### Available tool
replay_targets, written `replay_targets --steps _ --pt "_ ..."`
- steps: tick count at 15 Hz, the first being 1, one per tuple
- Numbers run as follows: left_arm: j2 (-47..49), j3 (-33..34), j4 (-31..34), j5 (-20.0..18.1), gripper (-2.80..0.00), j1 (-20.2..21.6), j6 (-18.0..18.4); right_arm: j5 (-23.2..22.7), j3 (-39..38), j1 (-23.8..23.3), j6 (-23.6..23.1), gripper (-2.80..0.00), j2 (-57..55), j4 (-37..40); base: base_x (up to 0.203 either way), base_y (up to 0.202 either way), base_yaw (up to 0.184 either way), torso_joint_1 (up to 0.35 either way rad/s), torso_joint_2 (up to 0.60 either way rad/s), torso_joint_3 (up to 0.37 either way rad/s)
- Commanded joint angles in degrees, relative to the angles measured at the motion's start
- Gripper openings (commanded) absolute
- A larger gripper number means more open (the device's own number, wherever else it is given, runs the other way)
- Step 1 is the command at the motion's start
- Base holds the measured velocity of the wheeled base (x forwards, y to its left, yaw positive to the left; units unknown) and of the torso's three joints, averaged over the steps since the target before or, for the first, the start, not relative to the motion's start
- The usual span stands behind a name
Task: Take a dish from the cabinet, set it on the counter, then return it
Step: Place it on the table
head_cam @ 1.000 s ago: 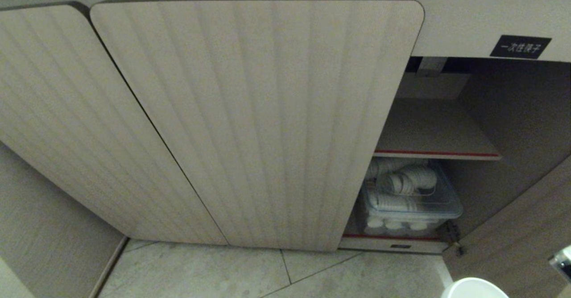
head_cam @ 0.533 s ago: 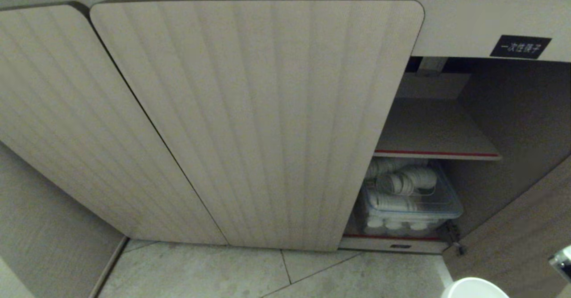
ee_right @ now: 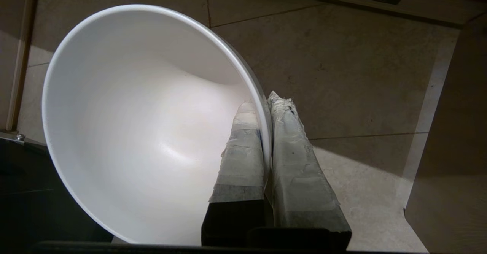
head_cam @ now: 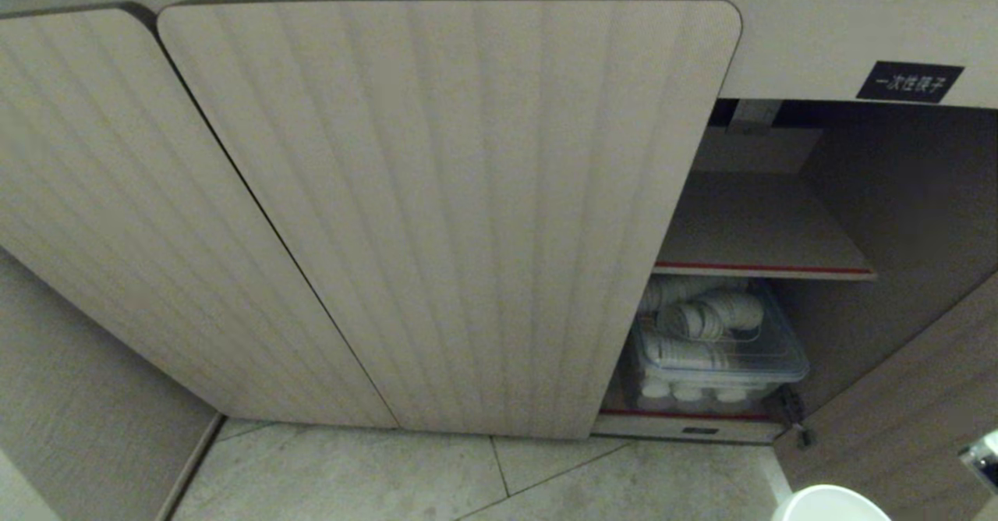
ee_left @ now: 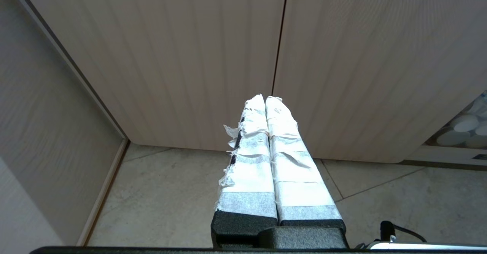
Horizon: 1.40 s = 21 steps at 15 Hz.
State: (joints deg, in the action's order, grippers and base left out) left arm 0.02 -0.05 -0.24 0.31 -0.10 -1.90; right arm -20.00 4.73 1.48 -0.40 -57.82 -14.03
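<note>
Right tool (ee_right: 266, 105) is pinching the rim of the small plain white round ceramic bowl (ee_right: 144, 132), one taped finger (ee_right: 243, 151) inside the wall and the other outside, nearly closed on the thin edge. The bowl is hanging tilted on its side over the pale stone-tile floor (ee_right: 342, 75), its rim just showing at the lower right corner of the head view (head_cam: 830, 503), outside and below the open right compartment of the beige cabinet with vertically ribbed round-cornered doors (head_cam: 452, 209). Left tool (ee_left: 265, 101) is sitting low in front of the closed doors, its white-taped fingers pressed together and gripping nothing. Inside the open compartment, the red-edged inner shelf (head_cam: 764, 228) is lying bare, and under it a clear plastic bin (head_cam: 780, 357) is holding sleeves of stacked small white cups (head_cam: 706, 318). A small black label with white characters (head_cam: 909, 83) is sitting above the opening.
</note>
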Motion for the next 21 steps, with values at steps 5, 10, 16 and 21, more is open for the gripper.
replay_targets --steps 5,10,16,21 --pt "-0.02 0.05 -0.02 0.04 -2.80 0.01 -0.03 0.02 0.80 0.11 0.02 -2.80 -0.45 0.04 0.000 0.000 0.000 0.000 0.00 0.000" --pt "-0.02 0.05 -0.02 0.04 -2.80 0.01 -0.03 0.84 1.16 0.02 0.67 -2.80 -0.10 0.58 0.000 0.000 0.000 0.000 0.00 0.000" --pt "-0.02 -0.02 -0.02 0.04 -2.80 0.01 -0.03 0.84 1.25 -0.42 1.02 -2.80 -0.47 0.32 0.000 0.000 0.000 0.000 0.00 0.000" --pt "-0.02 -0.02 -0.02 0.04 -2.80 0.01 -0.03 0.77 1.00 -1.21 1.02 -2.80 -0.63 0.23 0.000 0.000 0.000 0.000 0.00 0.000"
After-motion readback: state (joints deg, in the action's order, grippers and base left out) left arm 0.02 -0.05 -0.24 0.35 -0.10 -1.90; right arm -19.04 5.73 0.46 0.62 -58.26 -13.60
